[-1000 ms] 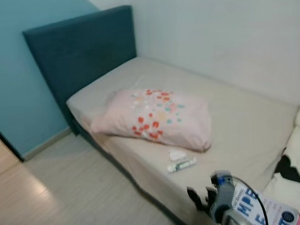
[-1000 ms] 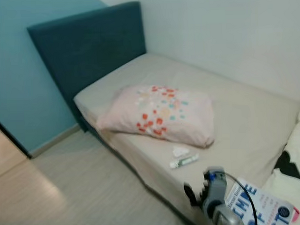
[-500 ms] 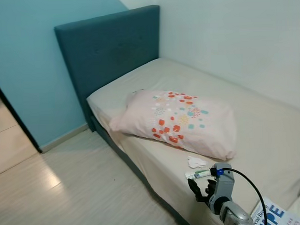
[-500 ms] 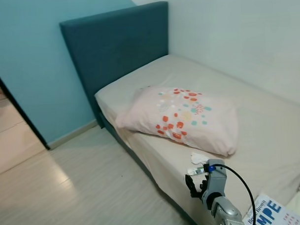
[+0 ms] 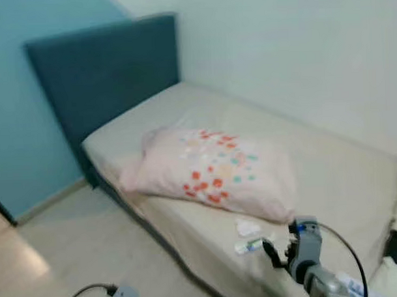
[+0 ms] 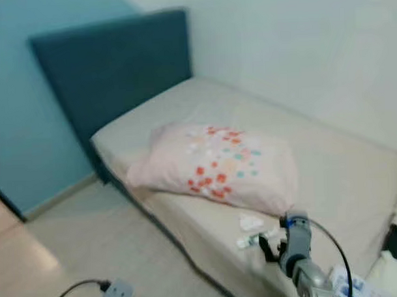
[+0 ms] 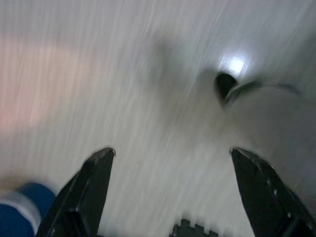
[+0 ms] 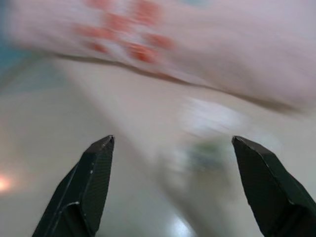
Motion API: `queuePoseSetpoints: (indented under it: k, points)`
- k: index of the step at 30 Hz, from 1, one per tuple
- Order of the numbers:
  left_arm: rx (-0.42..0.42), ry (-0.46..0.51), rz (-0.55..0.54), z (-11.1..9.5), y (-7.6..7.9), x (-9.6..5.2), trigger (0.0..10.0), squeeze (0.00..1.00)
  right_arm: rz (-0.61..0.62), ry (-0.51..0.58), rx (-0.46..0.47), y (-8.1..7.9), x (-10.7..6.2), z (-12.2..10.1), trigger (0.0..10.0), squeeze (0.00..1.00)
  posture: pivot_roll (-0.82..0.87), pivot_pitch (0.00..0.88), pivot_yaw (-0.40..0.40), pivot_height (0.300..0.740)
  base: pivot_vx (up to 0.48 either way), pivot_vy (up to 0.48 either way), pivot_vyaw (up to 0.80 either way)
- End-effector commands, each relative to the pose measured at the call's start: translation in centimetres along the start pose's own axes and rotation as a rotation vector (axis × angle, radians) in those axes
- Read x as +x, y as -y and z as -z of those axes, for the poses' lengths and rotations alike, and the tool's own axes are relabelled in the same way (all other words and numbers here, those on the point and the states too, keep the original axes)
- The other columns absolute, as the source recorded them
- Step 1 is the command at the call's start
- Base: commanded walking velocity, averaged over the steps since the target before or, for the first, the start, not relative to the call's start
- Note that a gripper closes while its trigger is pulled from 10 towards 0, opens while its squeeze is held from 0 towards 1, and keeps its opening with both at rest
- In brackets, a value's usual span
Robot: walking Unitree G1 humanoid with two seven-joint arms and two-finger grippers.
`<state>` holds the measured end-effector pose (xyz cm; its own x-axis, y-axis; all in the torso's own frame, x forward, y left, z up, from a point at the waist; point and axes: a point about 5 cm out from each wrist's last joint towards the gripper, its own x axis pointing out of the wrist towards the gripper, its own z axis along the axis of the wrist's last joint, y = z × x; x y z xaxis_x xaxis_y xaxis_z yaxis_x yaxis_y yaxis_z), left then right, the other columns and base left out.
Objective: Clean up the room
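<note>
Single bed with beige sheet and dark teal padded headboard (image 5: 356,182) spans the frame, headboard at 11 o'clock. Pink pillow with red and teal dots (image 5: 215,171) lies skewed at centre. Right gripper (image 6: 270,249), fingers spread wide and empty, reaches toward the mattress edge at 5 o'clock, probably for pickup: white crumpled tissue (image 6: 250,221) and small green-and-white tube (image 6: 249,240) lie just ahead. Left gripper (image 7: 173,192), also spread, hangs idle over floor.

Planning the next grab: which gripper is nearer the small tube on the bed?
Right. The right gripper, open, hovers just short of the tube; the left gripper hangs open over the floor.
</note>
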<state>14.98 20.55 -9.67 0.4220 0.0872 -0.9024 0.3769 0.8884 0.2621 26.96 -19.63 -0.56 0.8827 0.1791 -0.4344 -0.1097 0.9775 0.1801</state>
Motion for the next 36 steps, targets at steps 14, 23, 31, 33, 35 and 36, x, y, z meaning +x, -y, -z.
queuePoseSetpoints:
  k: [14, 23, 31, 33, 35, 36]
  points:
    - [-0.06, -0.029, 0.009, 0.6, 0.6, 0.0, 10.0, 0.0, 0.0, -0.029, -0.014, 0.6, -0.6, 1.0, 10.0, 0.0, -0.04, 0.0, -0.033, 0.74, 0.023, 0.0, 0.0]
    - [-0.073, -0.026, 0.007, 0.5, 0.6, 0.0, 10.0, 0.0, -0.035, -0.044, -0.065, 0.0, -0.6, 1.1, 10.0, 0.0, -0.04, 0.0, -0.033, 0.74, 0.363, 0.0, 0.35]
    - [-0.079, -0.014, 0.012, 0.1, 0.7, 0.0, 10.0, 0.0, 0.002, -0.034, -0.046, 0.4, -0.5, 0.7, 10.0, 0.0, -0.04, 0.0, -0.031, 0.74, 0.35, 0.0, 0.16]
    - [-0.093, -0.002, 0.023, 0.0, 0.9, 0.0, 10.0, 0.0, 0.021, -0.037, -0.043, 0.7, -0.6, 0.8, 10.0, 0.0, -0.04, 0.0, -0.031, 0.74, 0.0, 0.0, 0.0]
    - [-0.085, 0.0, 0.029, -0.1, 0.9, 0.0, 10.0, 0.0, 0.027, -0.039, -0.042, 0.8, -0.6, 0.8, 10.0, 0.0, -0.04, 0.0, -0.03, 0.74, 0.0, 0.0, 0.0]
    - [-0.075, 0.001, 0.037, -0.2, 1.0, 0.0, 10.0, 0.0, 0.034, -0.04, -0.041, 0.9, -0.7, 0.8, 10.0, 0.0, -0.04, 0.0, -0.03, 0.74, 0.0, -0.382, 0.0]
